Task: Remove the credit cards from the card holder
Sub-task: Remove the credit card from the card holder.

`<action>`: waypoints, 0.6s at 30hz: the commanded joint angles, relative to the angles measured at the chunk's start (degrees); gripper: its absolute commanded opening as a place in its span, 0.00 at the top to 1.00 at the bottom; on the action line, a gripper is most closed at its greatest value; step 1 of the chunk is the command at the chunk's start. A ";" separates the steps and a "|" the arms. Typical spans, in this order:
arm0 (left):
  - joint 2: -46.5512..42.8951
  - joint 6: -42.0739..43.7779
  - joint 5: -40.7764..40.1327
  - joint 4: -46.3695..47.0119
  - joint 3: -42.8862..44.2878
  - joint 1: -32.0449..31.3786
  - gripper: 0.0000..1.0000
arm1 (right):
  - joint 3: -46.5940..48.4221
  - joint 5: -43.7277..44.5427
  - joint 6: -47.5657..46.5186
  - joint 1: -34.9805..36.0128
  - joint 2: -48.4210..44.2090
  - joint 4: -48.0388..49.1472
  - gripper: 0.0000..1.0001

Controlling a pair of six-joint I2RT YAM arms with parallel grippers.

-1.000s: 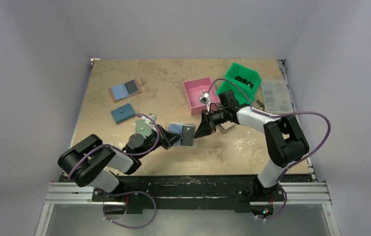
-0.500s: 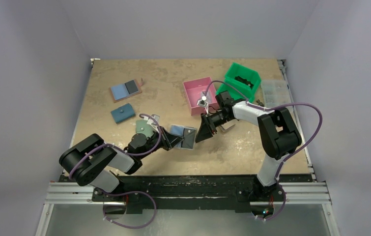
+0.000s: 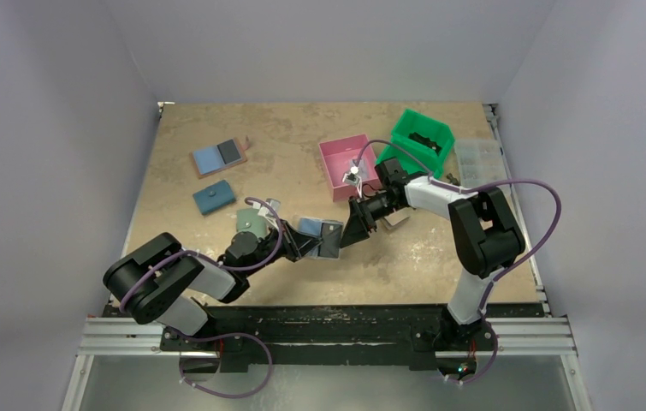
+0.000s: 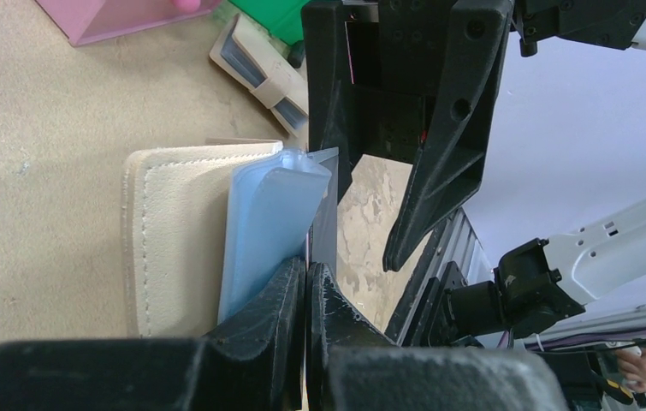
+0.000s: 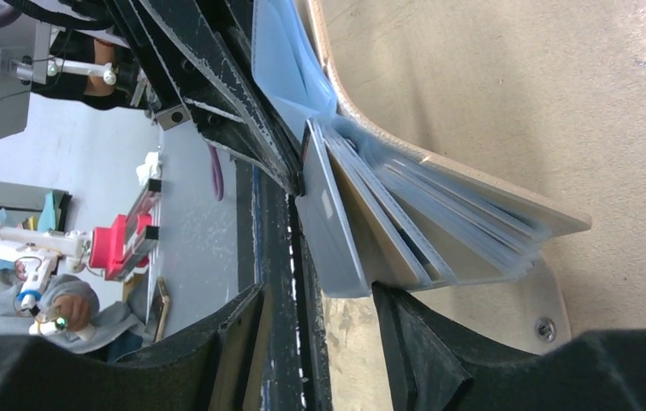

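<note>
Near the middle of the sand-coloured tabletop (image 3: 285, 137), tipped up off the surface: a palm-sized beige stitched bifold card holder (image 3: 320, 237), spread open, pale blue pocket to the left and dark grey panel to the right. Pinched near its middle by the black left hand (image 3: 304, 246), pressed tight together on a thin leaf right beside the pale blue pocket. Inside the holder, seen from the right wrist, a fan of translucent bluish sleeves (image 5: 439, 223) with a flat grey leaf (image 5: 328, 214) outermost; card or panel, impossible to tell. Straddling the lower edge of that grey leaf, the black right hand (image 3: 356, 232), spread apart, one finger on each side. Just behind the right hand, flat on the tabletop, a tan folded wallet with layered flaps (image 3: 398, 219). Farther back, a square pink plastic bin (image 3: 333, 154), contents unclear from above. Just right of it, a green plastic bin (image 3: 439, 128) holding a small dark object (image 3: 424, 139), too small to name. At the right edge, a clear compartment box (image 3: 480, 164) of tiny parts, not readable. Well apart on the far left, a flat brown-edged holder with blue and black panels (image 3: 219, 156) and, nearer, a small teal pouch (image 3: 214, 198).
</note>
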 commanded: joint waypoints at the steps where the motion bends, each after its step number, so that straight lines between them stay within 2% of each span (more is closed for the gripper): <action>1: -0.04 -0.79 2.72 7.22 2.24 -1.02 1.00 | 0.49 -2.65 1.45 0.79 -1.79 3.58 0.43; 8: 2.53 -1.53 3.00 9.21 2.41 -1.00 1.00 | 0.86 -5.53 0.01 0.79 -2.23 2.26 0.51; 14: 2.82 -0.84 2.22 7.06 2.89 -1.10 1.00 | 1.41 -7.68 -1.69 0.72 -2.08 0.65 0.69; 18: 2.50 0.22 1.64 4.46 3.30 -1.23 1.00 | 1.81 -8.78 -3.07 0.72 -2.06 -0.61 0.70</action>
